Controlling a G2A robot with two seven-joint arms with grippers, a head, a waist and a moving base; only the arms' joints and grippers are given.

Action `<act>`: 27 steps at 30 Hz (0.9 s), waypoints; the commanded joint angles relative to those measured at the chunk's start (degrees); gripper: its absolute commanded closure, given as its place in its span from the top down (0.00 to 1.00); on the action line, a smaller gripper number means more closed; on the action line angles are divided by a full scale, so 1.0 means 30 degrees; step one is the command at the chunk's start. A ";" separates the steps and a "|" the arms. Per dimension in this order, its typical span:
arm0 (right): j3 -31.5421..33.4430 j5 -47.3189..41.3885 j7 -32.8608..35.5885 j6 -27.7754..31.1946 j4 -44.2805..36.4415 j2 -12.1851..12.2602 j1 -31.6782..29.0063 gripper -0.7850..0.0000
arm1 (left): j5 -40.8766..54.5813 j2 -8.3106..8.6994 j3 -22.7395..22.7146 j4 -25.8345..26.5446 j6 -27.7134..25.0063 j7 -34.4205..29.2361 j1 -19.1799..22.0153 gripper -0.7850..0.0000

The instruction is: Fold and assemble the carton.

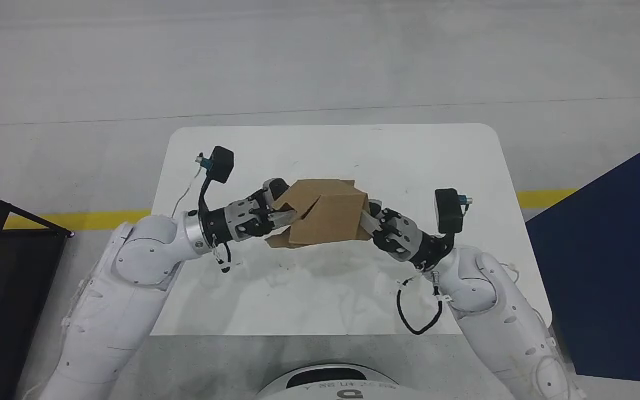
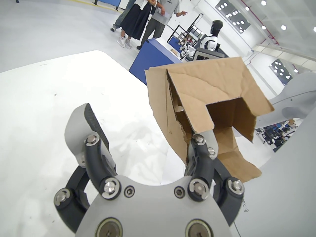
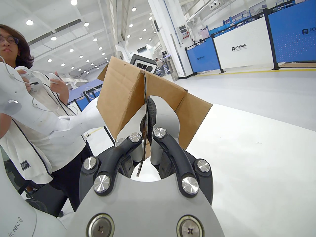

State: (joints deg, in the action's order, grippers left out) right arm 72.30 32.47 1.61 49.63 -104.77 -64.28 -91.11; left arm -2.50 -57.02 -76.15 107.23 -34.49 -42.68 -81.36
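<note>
A brown cardboard carton [image 1: 325, 212], partly folded with loose flaps, is held above the middle of the white table [image 1: 330, 150]. My right gripper [image 1: 375, 225] is shut on a panel edge at the carton's right side; in the right wrist view the cardboard [image 3: 128, 94] is pinched between the pads [image 3: 151, 109]. My left gripper [image 1: 278, 212] is open at the carton's left side. In the left wrist view its gripper [image 2: 143, 124] has one finger [image 2: 203, 144] against the carton's [image 2: 212, 92] notched flap, while the other finger [image 2: 84, 124] stands free over the table.
The table's far half and front strip [image 1: 300, 300] are bare. A black frame [image 1: 20, 250] stands on the floor left of the table. A blue panel [image 1: 595, 260] stands to the right of it.
</note>
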 commanded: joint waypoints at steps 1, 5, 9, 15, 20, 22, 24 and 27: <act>-0.0004 -0.0344 0.0035 0.0186 0.0084 0.0006 0.0086 0.00 | 0.0612 0.0018 0.0036 -0.0102 0.0000 -0.0203 -0.0048 0.60; 0.0009 -0.0868 0.0167 0.0539 0.0230 0.0021 0.0256 0.00 | 0.1616 0.0050 0.0038 -0.0294 0.0051 -0.0469 -0.0081 0.45; -0.0004 -0.1139 0.0307 0.0738 0.0337 0.0031 0.0351 0.00 | 0.3373 0.0062 0.0138 -0.0532 -0.0179 -0.0851 -0.0042 0.36; -0.0036 -0.1501 0.0465 0.0908 0.0461 0.0036 0.0464 0.00 | 0.6457 0.0079 0.0430 -0.1249 -0.0392 -0.2029 0.0126 0.35; -0.0080 -0.1854 0.0541 0.1189 0.0520 0.0040 0.0525 0.00 | 0.7781 0.0071 0.0718 -0.1948 -0.0393 -0.2832 0.0352 0.39; -0.0108 -0.1999 0.0618 0.1291 0.0542 0.0044 0.0559 0.00 | 0.8325 0.0048 0.0889 -0.2177 -0.0489 -0.3020 0.0390 0.42; -0.0168 -0.2124 0.0730 0.1304 0.0529 0.0045 0.0577 0.00 | 0.8750 0.0029 0.0998 -0.2414 -0.0749 -0.3242 0.0463 0.43; -0.0289 -0.2310 0.0897 0.1358 0.0490 0.0043 0.0633 0.00 | 0.9148 0.0002 0.1154 -0.2851 -0.0972 -0.3482 0.0569 0.48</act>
State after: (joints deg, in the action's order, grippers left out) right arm 71.55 25.74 4.17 53.63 -103.26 -64.15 -89.26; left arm 24.80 -56.99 -72.83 99.12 -37.23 -52.92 -79.78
